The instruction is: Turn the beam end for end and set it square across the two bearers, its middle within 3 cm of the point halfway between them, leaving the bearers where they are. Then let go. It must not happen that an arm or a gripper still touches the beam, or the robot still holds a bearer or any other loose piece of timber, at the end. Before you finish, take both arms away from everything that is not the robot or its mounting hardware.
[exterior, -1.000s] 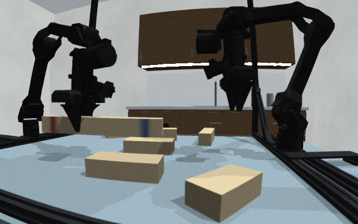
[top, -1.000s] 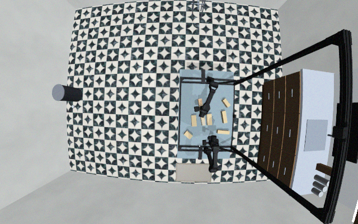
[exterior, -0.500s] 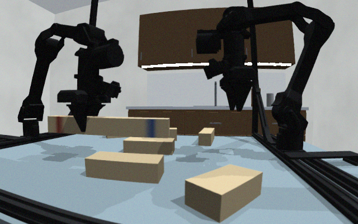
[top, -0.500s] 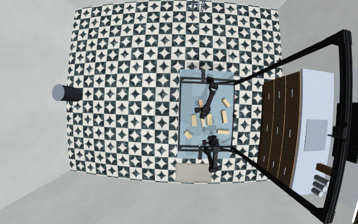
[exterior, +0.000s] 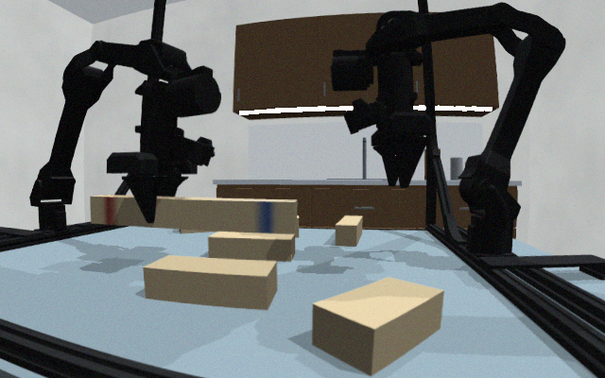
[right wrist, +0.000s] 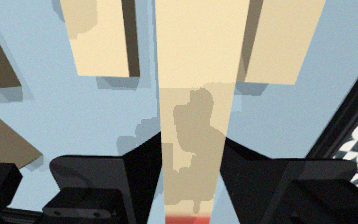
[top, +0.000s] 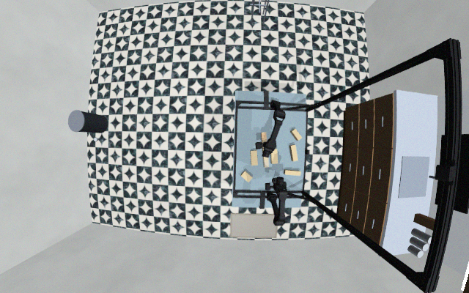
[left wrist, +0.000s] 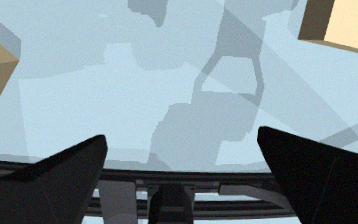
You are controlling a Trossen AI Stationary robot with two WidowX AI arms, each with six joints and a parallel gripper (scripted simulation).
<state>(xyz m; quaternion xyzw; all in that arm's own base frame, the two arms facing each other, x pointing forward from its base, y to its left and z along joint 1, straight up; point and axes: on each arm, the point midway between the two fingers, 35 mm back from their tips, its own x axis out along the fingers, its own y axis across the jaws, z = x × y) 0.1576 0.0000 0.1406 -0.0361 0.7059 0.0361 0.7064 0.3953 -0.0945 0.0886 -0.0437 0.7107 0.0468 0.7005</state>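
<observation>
Wooden beam (top: 266, 162) (exterior: 213, 214) (right wrist: 200, 60) sits clamped inside the right pincer (top: 267, 151) (exterior: 158, 204) (right wrist: 193, 137).

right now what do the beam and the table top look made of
Beam: probably bare, matte wood, going by its pale tan colour and lack of gloss, though no grain shows. Table top: smooth, matte light blue, taking soft-toned shadows without reflections; painted board or laminate, can't tell.

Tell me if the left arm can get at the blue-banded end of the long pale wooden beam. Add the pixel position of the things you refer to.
Probably yes: the left gripper (top: 278, 179) (exterior: 398, 183) (left wrist: 182, 138) is open, nothing visibly blocks it, and the right gripper (top: 267, 151) (exterior: 156, 208) (right wrist: 187, 133) holds the beam (top: 266, 162) (exterior: 213, 214) (right wrist: 200, 50) nearer its red band (exterior: 110, 211) (right wrist: 188, 220).
</observation>
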